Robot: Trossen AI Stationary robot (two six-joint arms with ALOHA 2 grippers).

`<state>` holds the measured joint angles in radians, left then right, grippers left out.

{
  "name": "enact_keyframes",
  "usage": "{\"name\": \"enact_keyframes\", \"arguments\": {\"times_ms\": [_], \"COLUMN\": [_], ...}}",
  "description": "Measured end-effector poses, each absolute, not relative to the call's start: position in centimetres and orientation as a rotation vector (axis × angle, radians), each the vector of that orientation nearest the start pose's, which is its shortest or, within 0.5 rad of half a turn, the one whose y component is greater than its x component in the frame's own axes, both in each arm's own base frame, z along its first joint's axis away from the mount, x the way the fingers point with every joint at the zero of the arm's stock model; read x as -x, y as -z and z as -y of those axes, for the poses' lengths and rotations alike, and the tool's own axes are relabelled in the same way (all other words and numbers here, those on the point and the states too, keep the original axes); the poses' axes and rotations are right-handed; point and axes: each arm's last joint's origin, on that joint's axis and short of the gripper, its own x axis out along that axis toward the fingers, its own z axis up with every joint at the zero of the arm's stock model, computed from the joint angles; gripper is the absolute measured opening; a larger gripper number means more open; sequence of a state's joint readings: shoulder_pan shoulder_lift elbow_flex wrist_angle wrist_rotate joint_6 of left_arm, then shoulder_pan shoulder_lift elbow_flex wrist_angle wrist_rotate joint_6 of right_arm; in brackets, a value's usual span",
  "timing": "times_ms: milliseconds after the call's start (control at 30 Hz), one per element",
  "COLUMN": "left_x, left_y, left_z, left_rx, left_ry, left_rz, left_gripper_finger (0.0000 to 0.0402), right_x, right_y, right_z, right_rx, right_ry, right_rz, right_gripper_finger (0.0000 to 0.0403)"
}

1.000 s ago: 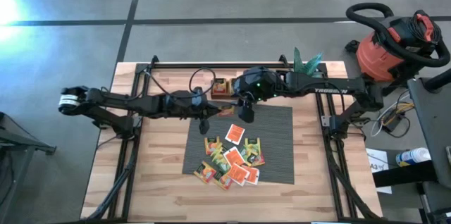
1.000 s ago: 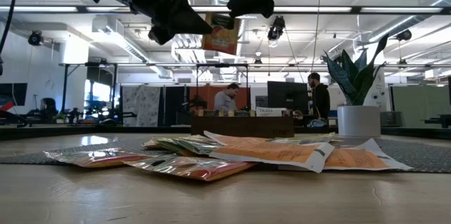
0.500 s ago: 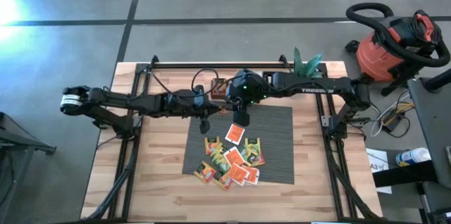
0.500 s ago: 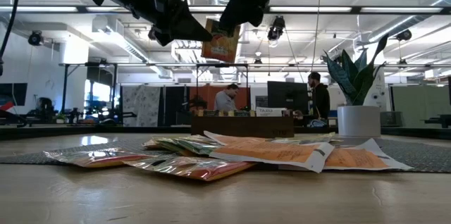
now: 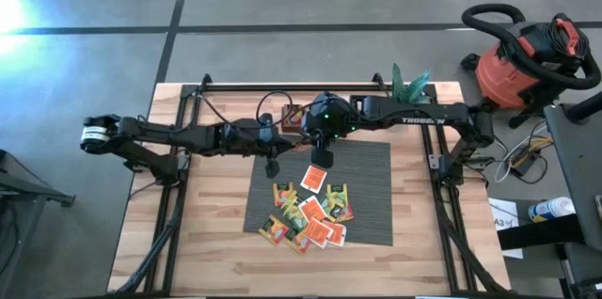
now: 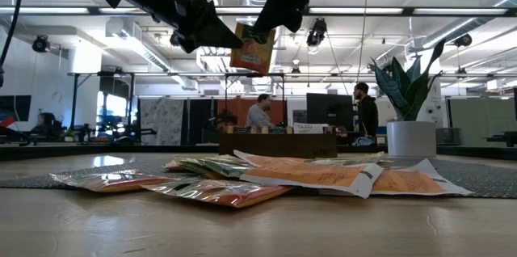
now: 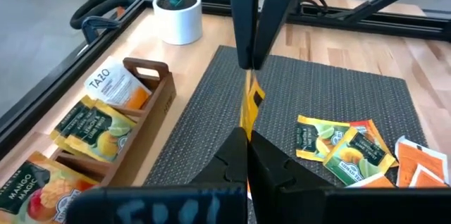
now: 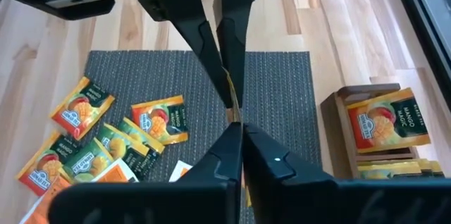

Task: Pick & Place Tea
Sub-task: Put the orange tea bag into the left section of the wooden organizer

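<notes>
Sachet (image 6: 252, 48), orange, hangs in the air above the mat (image 5: 372, 186), edge-on to both wrist cameras, its flat face toward the low camera. The left gripper (image 6: 230, 40) and right gripper (image 6: 260, 32) are both clamped on it from opposite sides, fingers together. More sachets (image 5: 310, 212) lie piled on the mat.

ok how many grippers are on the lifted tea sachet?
2. The left gripper pinches the orange sachet from one side, the right gripper from above, in the air over the grey mat.
</notes>
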<state>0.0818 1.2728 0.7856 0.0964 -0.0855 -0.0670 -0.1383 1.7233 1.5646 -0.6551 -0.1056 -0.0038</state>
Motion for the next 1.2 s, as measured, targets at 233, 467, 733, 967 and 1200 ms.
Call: {"name": "enact_keyframes", "arguments": {"times_ms": [233,467,733,967,1200], "left_x": [-27.2,-25.5,-24.4,-23.3,-22.2], "left_y": [-25.8,-25.4,-26.1,-22.3,-18.2], "left_z": [-2.6,-3.0,-3.1,-2.9,-2.8], "left_rx": [0.126,0.152,0.153,0.364,0.605], "left_ry": [-0.24,-0.473,-0.504,-0.497,-0.492], "left_rz": [-0.396,-0.484,-0.466,-0.528,-0.408], "left_gripper_finger": [0.0004,0.0071,0.0114,0.0114,0.0114], "right_x": [-37.5,-37.5,-38.2,-39.0,-40.1], "right_y": [-31.5,-31.7,-31.2,-29.6,-27.0], "right_z": [5.1,6.2,7.7,7.2,6.7], "right_rx": [-0.06,-0.051,-0.087,-0.186,-0.258], "right_ry": [0.113,0.182,0.226,0.169,0.172], "right_rz": [-0.809,-0.776,-0.74,-0.791,-0.857], "right_gripper_finger": [0.0008,0.0008,0.0008,0.0008,0.0008]}}
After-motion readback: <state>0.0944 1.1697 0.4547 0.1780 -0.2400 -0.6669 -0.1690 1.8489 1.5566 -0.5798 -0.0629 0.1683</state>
